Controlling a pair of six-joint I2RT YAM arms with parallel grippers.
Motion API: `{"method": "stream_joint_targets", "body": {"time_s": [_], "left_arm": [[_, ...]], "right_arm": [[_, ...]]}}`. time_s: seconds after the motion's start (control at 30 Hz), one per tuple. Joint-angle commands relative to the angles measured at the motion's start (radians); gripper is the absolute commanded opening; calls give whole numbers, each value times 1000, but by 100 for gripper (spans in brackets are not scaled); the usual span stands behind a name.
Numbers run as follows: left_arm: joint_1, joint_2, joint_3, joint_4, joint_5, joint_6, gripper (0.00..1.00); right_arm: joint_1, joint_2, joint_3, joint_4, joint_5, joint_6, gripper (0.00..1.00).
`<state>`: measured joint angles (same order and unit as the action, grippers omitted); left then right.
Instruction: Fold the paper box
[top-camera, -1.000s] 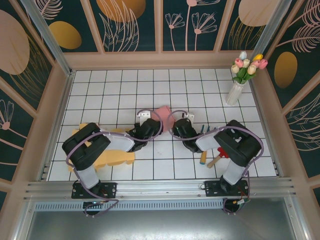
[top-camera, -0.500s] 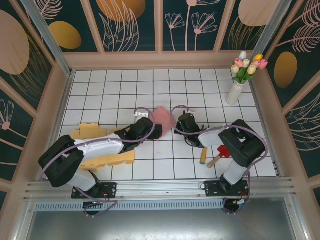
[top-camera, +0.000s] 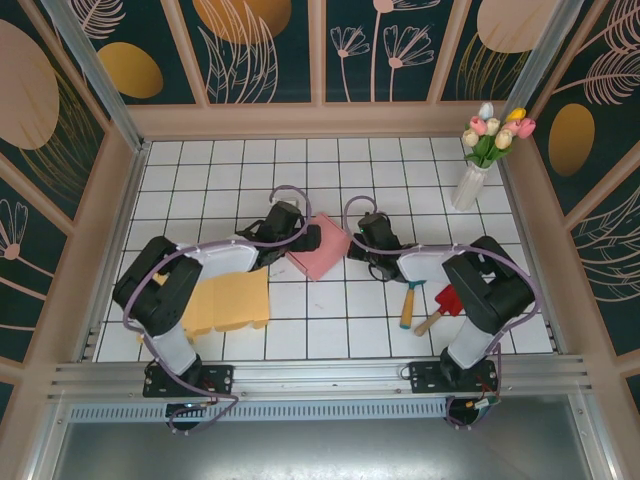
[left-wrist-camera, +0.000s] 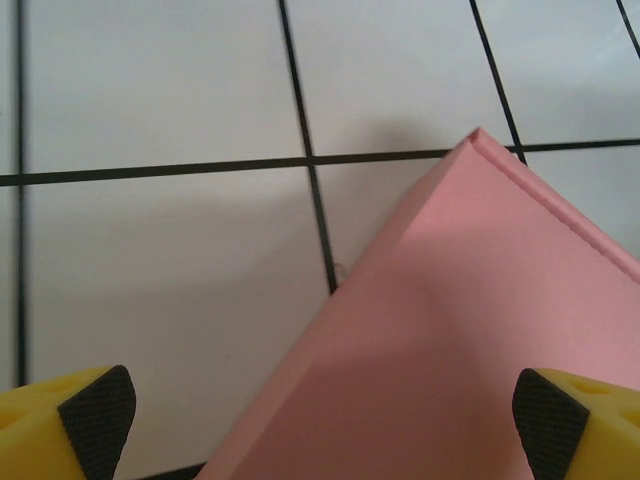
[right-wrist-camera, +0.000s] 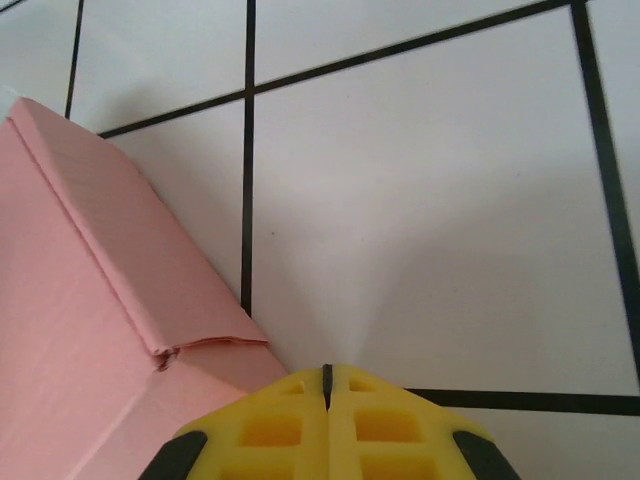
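Observation:
The pink paper box lies flat on the white tiled table between my two grippers. My left gripper is at its left edge and stands open. In the left wrist view the box fills the space under the left gripper, whose black pads are wide apart and off the paper. My right gripper is at the box's right edge. In the right wrist view its yellow fingertips are pressed together with nothing between them, right beside a creased corner of the box.
Yellow flat sheets lie at the near left. A wooden-handled tool and a red-headed tool lie at the near right. A vase of tulips stands at the back right. Wooden walls ring the table.
The right gripper has shut and moved up to the box's right edge. The left arm has stayed at the box's left side with its jaws wide. The box lies lower and flatter.

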<state>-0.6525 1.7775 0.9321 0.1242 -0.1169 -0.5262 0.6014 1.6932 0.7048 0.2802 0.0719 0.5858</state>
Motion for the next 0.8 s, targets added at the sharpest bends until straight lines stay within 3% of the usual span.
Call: {"method": "stream_joint_targets", "body": {"time_s": [0.0, 0.3, 0.47, 0.6, 0.77], "left_arm": [[5, 50, 34, 71, 97, 42, 97], [-2, 96, -49, 302, 366, 2, 88], [-50, 134, -62, 407, 514, -37, 85], [-91, 165, -1, 300, 432, -100, 86], [-76, 120, 4, 194, 252, -143, 88]], "right_arm": [[-18, 37, 15, 32, -80, 14, 0], [-38, 83, 32, 105, -181, -15, 0], [-40, 105, 62, 162, -278, -68, 0], [-40, 84, 69, 161, -269, -79, 0], [-40, -13, 42, 42, -126, -95, 0]]}}
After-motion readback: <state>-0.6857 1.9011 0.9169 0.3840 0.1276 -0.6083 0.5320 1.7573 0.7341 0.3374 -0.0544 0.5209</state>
